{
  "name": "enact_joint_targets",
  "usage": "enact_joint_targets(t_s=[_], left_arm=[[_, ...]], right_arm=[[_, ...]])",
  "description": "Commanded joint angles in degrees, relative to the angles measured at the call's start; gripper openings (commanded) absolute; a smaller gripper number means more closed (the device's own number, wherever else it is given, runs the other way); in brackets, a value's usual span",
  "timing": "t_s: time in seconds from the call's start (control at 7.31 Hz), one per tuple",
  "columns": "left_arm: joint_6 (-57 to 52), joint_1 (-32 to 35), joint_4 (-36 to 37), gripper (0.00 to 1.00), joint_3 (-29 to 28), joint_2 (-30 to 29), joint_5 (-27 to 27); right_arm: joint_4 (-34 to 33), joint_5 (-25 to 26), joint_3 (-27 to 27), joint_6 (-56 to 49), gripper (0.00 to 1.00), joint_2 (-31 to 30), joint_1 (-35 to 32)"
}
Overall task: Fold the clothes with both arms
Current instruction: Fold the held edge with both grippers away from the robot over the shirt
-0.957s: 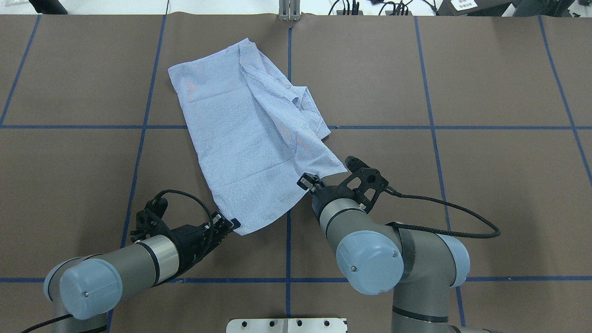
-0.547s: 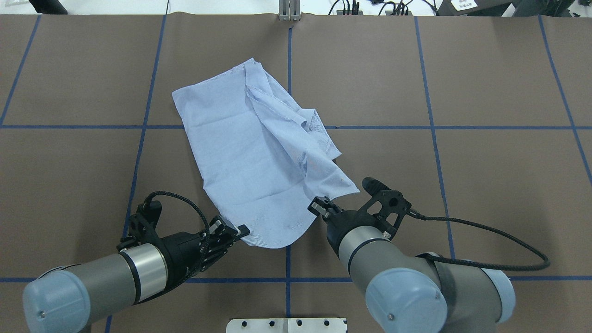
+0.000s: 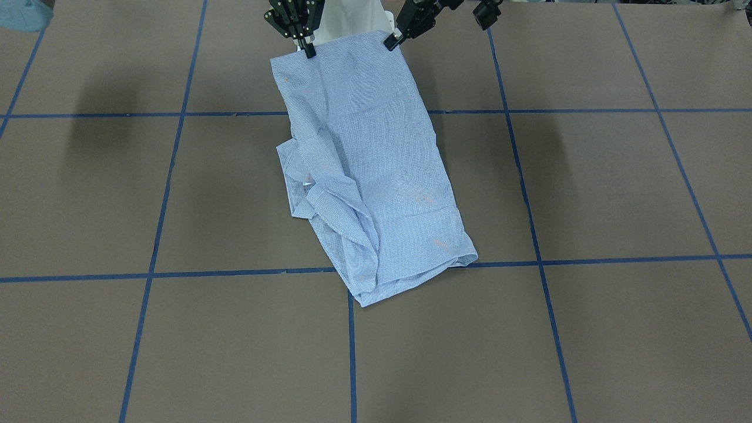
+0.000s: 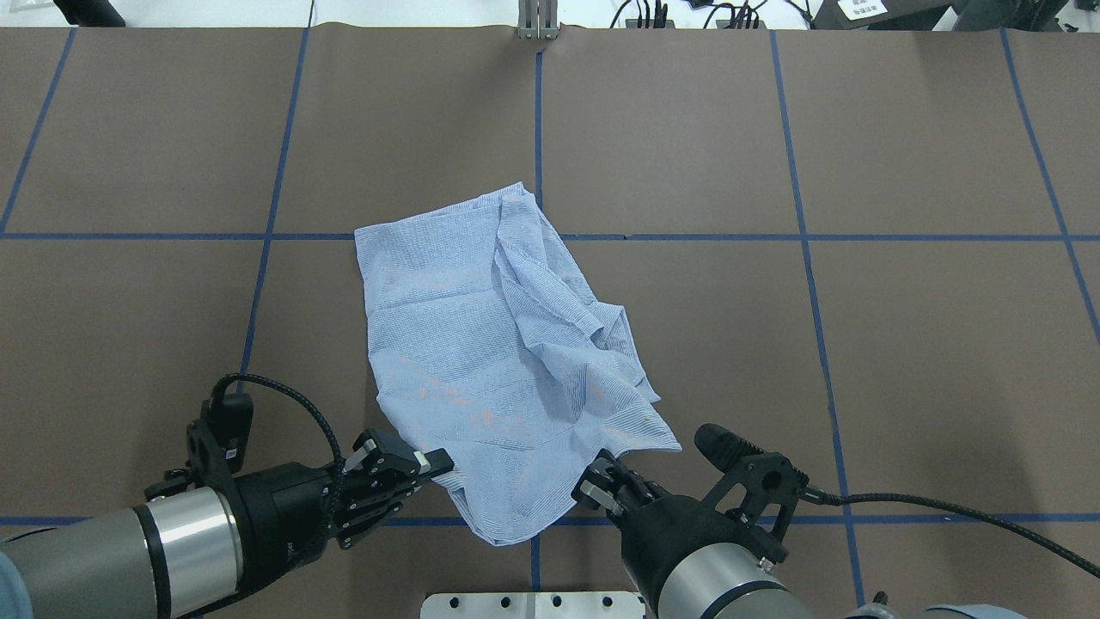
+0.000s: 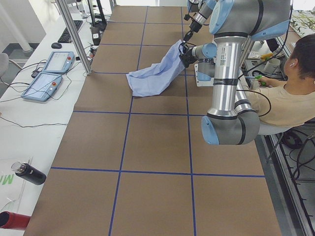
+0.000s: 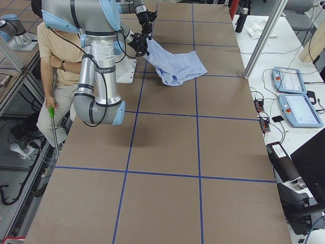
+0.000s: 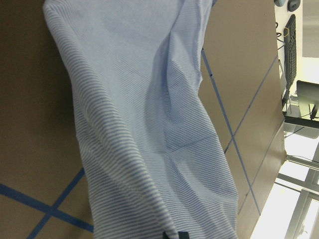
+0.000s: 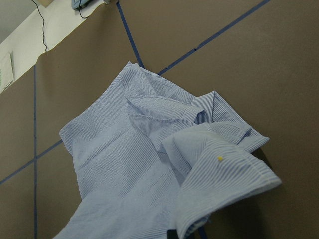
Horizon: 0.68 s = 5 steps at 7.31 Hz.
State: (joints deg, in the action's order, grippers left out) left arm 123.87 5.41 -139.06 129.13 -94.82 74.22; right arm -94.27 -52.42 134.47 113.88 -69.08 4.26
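Note:
The clothes, one light blue striped shirt, lie partly folded on the brown table, with a bunched sleeve and cuff along the right side. Its far end rests on the table, while the end nearest the robot is raised. My left gripper is shut on the near left corner, seen in the front-facing view as the gripper on the right. My right gripper is shut on the near right corner, seen there as the gripper on the left. The cloth fills the left wrist view, hanging from dark fingertips.
Blue tape lines grid the tabletop. A metal base plate sits at the near edge between the arms. A seated person is beside the robot's pedestal. Control tablets and bottles lie on the white bench past the table's far edge.
Both grippers have drawn back toward the robot's base, still holding the shirt's near corners. The shirt has slid toward the near edge, its far end now near the cross tape line.

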Motion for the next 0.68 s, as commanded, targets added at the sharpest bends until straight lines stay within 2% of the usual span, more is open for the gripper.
enact_joint_targets(t_s=[0.0, 0.14, 0.27, 0.41, 0.55], left_arm=[[-0.29, 2.48, 12.52, 0.0, 0.68, -1.15, 1.89], [-2.38, 4.59, 16.5, 0.0, 0.42, -2.2, 1.9], [-5.19, 8.0, 17.93, 0.0, -1.06, -2.39, 1.99], [-8.26, 11.78, 18.03, 0.0, -3.69, -3.52, 2.07], [-11.16, 15.21, 18.73, 0.0, -6.41, -6.84, 2.25]], right_arm=[[-0.47, -0.74, -6.54, -2.16, 0.0, 4.45, -5.8], [-0.47, -1.36, -11.03, -3.65, 0.0, 8.75, -8.98], [-0.47, -1.97, -14.21, -4.8, 0.0, 11.66, -12.05], [0.05, -4.76, -16.24, -8.12, 0.0, 13.0, -15.48], [-0.03, -5.84, -19.39, -9.28, 0.0, 15.88, -18.38]])
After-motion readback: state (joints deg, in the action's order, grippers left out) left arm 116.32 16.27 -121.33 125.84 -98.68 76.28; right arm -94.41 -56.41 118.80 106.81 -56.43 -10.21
